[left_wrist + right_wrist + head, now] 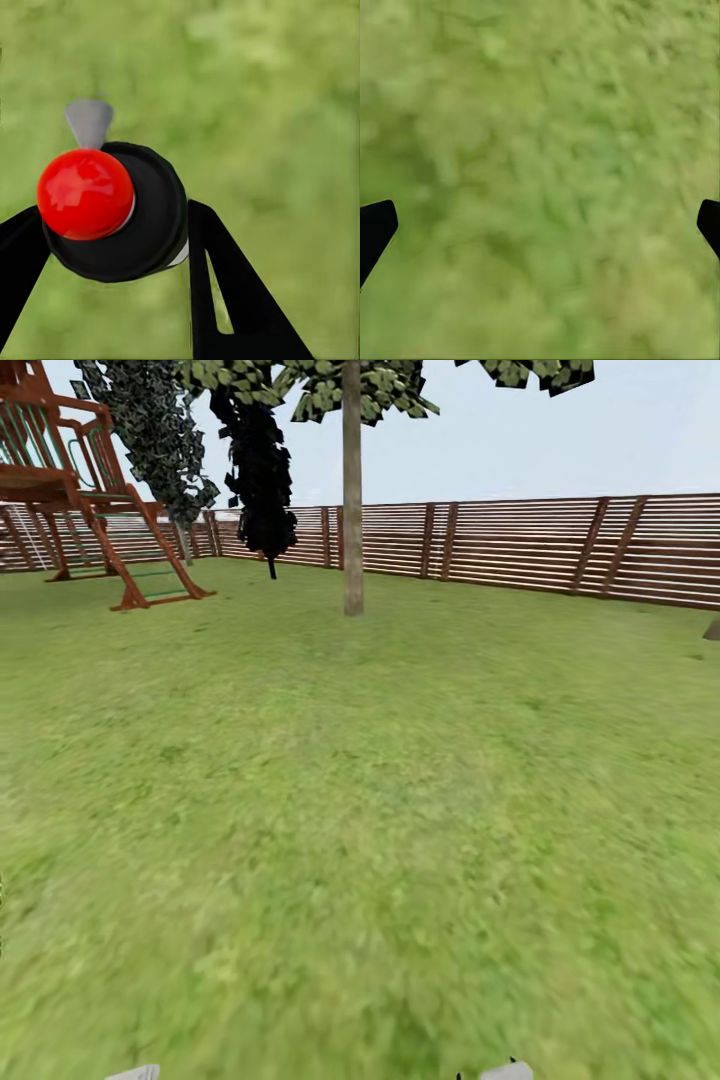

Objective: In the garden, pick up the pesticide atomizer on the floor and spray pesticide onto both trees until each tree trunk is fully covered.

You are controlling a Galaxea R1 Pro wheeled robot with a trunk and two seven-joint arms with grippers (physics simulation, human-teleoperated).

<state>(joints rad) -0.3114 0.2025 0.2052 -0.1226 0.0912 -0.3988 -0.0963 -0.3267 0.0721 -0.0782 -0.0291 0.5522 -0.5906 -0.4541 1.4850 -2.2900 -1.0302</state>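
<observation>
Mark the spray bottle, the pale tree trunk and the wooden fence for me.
spray bottle (85, 193): left wrist view, on its red top.
tree trunk (352, 500): head view, midway up the bare trunk.
wooden fence (520, 545): head view, on the slats.

Left end effector (112, 240) clamped, right (540, 225) agape

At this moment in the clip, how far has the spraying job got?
Pickup looks done: the left gripper is shut on the pesticide atomizer, its red top facing the wrist camera over the lawn. The right gripper is open and empty. In hand is the approach: a pale tree trunk stands far ahead by the fence, showing no visible coating. Both trunks are left to spray.
</observation>
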